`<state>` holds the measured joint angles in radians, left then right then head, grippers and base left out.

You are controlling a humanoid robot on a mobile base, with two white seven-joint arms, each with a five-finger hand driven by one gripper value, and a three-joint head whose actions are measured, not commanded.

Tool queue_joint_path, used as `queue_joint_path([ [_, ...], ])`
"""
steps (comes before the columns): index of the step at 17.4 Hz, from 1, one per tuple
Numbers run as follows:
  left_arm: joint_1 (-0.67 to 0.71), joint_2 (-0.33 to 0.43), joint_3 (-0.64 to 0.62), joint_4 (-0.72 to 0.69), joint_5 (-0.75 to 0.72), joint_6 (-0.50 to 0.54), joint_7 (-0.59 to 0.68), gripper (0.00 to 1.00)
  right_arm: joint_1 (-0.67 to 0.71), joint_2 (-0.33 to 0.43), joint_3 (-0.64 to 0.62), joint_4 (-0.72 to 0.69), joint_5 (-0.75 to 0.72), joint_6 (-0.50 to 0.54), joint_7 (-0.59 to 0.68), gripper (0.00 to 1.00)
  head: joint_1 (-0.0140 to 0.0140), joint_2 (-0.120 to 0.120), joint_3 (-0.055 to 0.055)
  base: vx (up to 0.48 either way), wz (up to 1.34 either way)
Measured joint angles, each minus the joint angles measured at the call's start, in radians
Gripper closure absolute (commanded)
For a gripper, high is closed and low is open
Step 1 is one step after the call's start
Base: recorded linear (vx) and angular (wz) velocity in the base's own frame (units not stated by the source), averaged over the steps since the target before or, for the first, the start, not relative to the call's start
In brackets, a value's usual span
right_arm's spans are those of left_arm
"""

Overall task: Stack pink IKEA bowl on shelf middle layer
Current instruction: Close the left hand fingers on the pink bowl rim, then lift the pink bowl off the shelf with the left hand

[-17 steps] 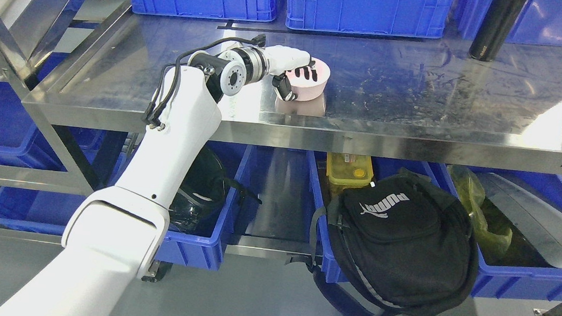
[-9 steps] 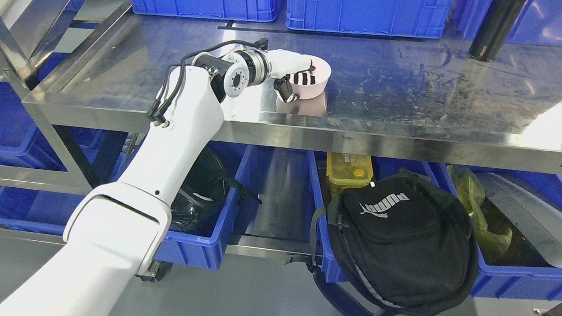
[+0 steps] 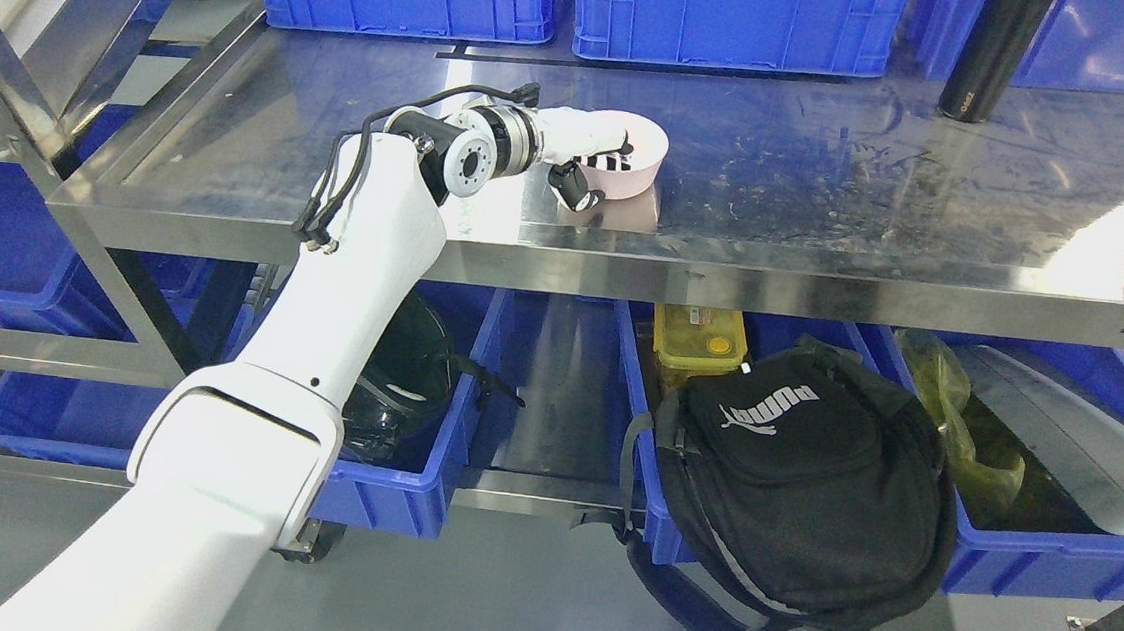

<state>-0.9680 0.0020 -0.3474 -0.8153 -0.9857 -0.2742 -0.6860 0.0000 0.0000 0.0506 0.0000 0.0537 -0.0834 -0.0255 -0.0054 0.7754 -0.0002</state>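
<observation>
A pink bowl [image 3: 642, 166] is resting on the steel middle shelf [image 3: 833, 186], tipped toward me so its rim faces the arm. My left hand [image 3: 599, 163] is shut on the bowl's near rim: black-tipped fingers reach inside the bowl and the thumb presses the outer wall below. The white left arm rises from the lower left of the head view. The bowl's faint reflection shows on the shelf beneath it. Only one pink bowl is visible.
Blue crates [image 3: 736, 13] line the back of the shelf, with a black bottle [image 3: 989, 53] at the right rear. Below stand blue bins, a yellow box [image 3: 699, 338], a black backpack [image 3: 799, 485] and a dark helmet [image 3: 396, 383].
The left hand has closed on the bowl, which sits in almost the same place. The camera view has hardly shifted.
</observation>
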Motion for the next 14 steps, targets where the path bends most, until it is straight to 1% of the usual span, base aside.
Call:
queue_joint_path([
  [5,0.006,-0.001,0.091,-0.044,0.008,-0.083,-0.005,0.99,0.0,0.0,0.0,0.0,0.0,0.0,0.0,0.0,0.0,0.0,0.0,0.0,0.0],
  [8,0.038,-0.001,0.154,-0.112,0.022,-0.188,-0.01,0.97,0.0,0.0,0.0,0.0,0.0,0.0,0.0,0.0,0.0,0.0,0.0,0.0,0.0],
  [10,0.076,-0.001,0.192,-0.179,0.038,-0.237,-0.032,0.98,0.0,0.0,0.0,0.0,0.0,0.0,0.0,0.0,0.0,0.0,0.0,0.0,0.0],
  [11,0.102,-0.001,0.208,-0.216,0.049,-0.252,-0.039,0.99,0.0,0.0,0.0,0.0,0.0,0.0,0.0,0.0,0.0,0.0,0.0,0.0,0.0],
  [13,0.171,-0.001,0.237,-0.301,0.078,-0.297,-0.047,1.0,0.0,0.0,0.0,0.0,0.0,0.0,0.0,0.0,0.0,0.0,0.0,0.003,0.04],
  [14,0.205,-0.002,0.251,-0.345,0.094,-0.34,-0.047,1.0,0.0,0.0,0.0,0.0,0.0,0.0,0.0,0.0,0.0,0.0,0.0,0.012,0.23],
])
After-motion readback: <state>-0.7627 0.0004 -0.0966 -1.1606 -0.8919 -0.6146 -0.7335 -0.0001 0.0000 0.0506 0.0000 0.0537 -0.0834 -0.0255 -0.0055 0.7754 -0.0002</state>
